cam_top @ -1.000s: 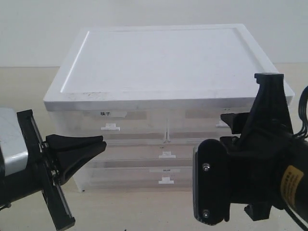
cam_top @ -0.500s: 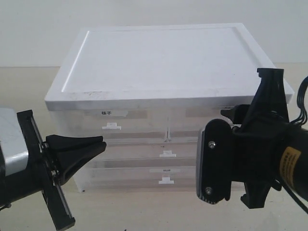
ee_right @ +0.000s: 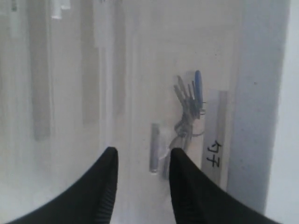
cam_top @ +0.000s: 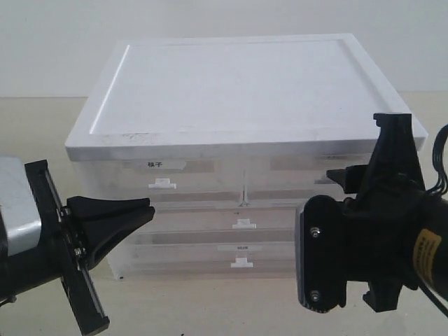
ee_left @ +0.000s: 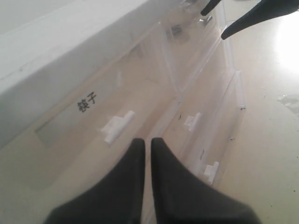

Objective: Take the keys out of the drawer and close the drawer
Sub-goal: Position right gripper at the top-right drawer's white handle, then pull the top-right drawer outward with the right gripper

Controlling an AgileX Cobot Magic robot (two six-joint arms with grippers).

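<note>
I log: plain white wall (cam_top: 224, 17) behind; beige counter (cam_top: 35, 126), matte, even soft light; bright glare patch (ee_left: 287, 42) on it.

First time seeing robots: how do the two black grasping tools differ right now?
The left black pointed tool is shut tight; the right black tool stands open. Left faces the bold-labelled translucent drawer; right faces the neighbouring drawer holding grey metal keys. Both hold nothing.

The keys (ee_right: 189, 105) lie inside the drawer (cam_top: 288, 182), right pincer (ee_right: 142, 151) before it.
</note>
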